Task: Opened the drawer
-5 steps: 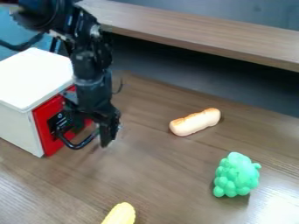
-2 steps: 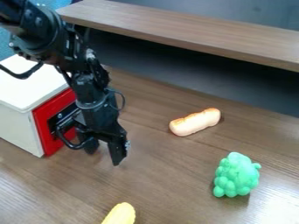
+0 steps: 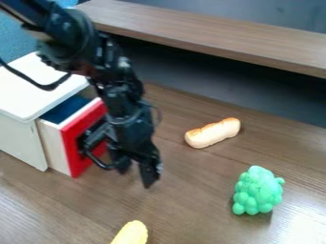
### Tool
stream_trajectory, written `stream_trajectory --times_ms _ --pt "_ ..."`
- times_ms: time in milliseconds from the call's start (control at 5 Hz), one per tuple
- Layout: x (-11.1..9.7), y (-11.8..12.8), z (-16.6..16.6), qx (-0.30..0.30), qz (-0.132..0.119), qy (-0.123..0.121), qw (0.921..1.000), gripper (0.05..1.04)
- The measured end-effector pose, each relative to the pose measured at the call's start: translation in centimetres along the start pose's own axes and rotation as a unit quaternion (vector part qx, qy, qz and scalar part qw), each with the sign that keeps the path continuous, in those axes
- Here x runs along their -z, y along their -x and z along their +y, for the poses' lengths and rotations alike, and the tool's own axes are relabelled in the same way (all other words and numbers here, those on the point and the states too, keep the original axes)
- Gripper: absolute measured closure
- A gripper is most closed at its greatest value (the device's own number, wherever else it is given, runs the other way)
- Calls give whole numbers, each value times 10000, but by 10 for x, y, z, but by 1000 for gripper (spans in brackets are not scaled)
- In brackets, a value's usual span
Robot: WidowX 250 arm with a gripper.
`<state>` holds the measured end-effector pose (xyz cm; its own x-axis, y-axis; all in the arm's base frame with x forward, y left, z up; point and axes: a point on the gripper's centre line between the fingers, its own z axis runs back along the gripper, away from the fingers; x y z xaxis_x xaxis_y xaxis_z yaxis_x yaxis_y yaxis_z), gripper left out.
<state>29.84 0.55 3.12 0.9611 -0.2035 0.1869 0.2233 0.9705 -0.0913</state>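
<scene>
My gripper (image 3: 135, 175) hangs low over the table at the front of the drawer, its two fingers spread apart. One finger is beside the drawer's black handle (image 3: 102, 163), at the handle's outer end; the other is out to the right. The drawer (image 3: 79, 145) has a red front and light side walls, and it stands partly pulled out of the white cabinet (image 3: 19, 138). A dark blue interior shows at its top. Part of the red front and handle is hidden behind the gripper.
A toy bread roll (image 3: 213, 133) lies right of the gripper. Green toy grapes (image 3: 258, 190) are at the lower right, and a yellow toy piece (image 3: 132, 233) is at the bottom edge. A raised wooden ledge (image 3: 210, 31) runs across the back.
My gripper has moved to the right and slightly down, its fingers staying apart. The drawer has slid out of the cabinet to the right along with it.
</scene>
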Motion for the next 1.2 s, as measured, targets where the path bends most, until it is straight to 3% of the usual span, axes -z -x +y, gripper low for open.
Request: stream_trajectory --times_ms 200,1200 --pt "4 -6 -24 381 141 49 9992 84" --pt "10 -5 -49 980 414 63 9943 84"
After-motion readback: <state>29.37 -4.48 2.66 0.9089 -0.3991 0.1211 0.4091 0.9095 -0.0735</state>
